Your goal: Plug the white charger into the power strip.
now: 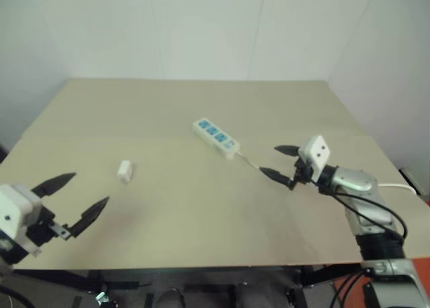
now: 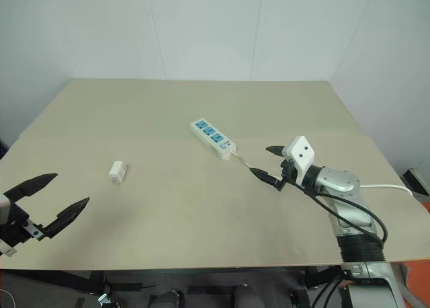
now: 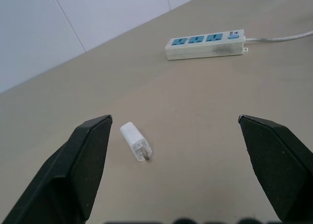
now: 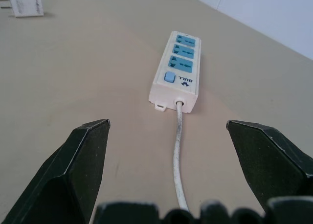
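The white charger (image 1: 125, 171) lies on its side on the tan table (image 1: 201, 207), left of centre, prongs showing in the left wrist view (image 3: 136, 142). The power strip (image 1: 216, 137), white with three blue sockets, lies near the middle of the table; its thin cable (image 4: 178, 155) runs toward my right gripper. My left gripper (image 1: 72, 199) hovers open near the table's front left, short of the charger. My right gripper (image 1: 279, 162) is open too, just off the strip's switch end, with the cable running between its fingers. Neither holds anything.
White walls close off the far side and the right. The table's front edge (image 1: 201, 264) runs just below both arms. A white cable (image 1: 400, 185) trails off the table's right edge behind my right arm.
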Motion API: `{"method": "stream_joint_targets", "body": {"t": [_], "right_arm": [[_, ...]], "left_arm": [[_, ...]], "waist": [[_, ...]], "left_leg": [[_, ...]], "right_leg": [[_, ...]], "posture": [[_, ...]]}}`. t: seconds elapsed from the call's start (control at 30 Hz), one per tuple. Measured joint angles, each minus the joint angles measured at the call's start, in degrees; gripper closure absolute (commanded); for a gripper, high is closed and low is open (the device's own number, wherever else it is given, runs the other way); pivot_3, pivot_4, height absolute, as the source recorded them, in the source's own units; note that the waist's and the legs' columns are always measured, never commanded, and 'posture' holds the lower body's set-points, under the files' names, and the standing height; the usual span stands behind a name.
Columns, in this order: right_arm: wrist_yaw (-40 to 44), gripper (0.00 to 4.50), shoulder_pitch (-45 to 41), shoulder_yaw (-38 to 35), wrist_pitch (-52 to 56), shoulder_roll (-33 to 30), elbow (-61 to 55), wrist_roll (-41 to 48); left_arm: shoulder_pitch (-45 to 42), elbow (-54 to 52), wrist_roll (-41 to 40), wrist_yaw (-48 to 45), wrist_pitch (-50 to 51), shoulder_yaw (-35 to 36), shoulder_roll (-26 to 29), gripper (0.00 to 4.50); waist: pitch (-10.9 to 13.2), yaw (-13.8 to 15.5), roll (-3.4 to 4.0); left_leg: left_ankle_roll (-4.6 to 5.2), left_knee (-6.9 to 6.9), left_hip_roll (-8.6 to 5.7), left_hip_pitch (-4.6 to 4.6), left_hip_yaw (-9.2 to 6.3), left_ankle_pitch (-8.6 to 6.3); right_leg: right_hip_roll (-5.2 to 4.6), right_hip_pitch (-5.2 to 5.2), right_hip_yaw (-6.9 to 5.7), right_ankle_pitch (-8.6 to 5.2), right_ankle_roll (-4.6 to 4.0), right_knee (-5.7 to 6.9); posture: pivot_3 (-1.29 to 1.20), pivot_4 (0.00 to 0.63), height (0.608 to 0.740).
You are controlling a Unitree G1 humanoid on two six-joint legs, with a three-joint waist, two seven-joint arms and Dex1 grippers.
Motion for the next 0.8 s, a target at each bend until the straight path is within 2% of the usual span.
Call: {"method": "stream_joint_targets", "body": {"t": [0.5, 0.67, 0.8], "right_arm": [[-0.4, 0.02, 0.0, 0.1, -0.6, 0.0, 1.2, -1.0], [-4.2, 0.02, -3.1, 2.9, -0.9, 3.5, 6.0, -4.6], [-11.1, 0.02, -9.0, 6.2, -0.5, 10.3, 13.2, -9.1]], "left_arm": [[0.8, -1.2, -0.4, 0.1, 0.1, -0.1, 0.0, 0.00], [0.9, -1.8, -0.4, 0.5, 0.2, -0.1, 0.0, 0.00], [0.0, -1.8, -0.4, 0.5, 0.2, -0.7, 0.2, 0.00]], "waist": [[0.0, 0.0, 0.00], [0.0, -0.3, 0.00], [0.0, -0.4, 0.00]], "left_leg": [[0.00, 0.00, 0.00, 0.01, 0.02, 0.00], [0.00, -0.01, 0.00, 0.04, 0.03, 0.00], [0.00, -0.01, 0.01, 0.03, 0.03, 0.00]], "right_leg": [[0.00, 0.00, 0.02, 0.01, 0.01, 0.00], [0.02, -0.02, 0.06, 0.02, 0.01, 0.03], [0.05, -0.05, 0.08, 0.04, 0.00, 0.04]], "posture": [[0.00, 0.150, 0.740], [0.00, 0.150, 0.740], [0.00, 0.150, 0.740]]}}
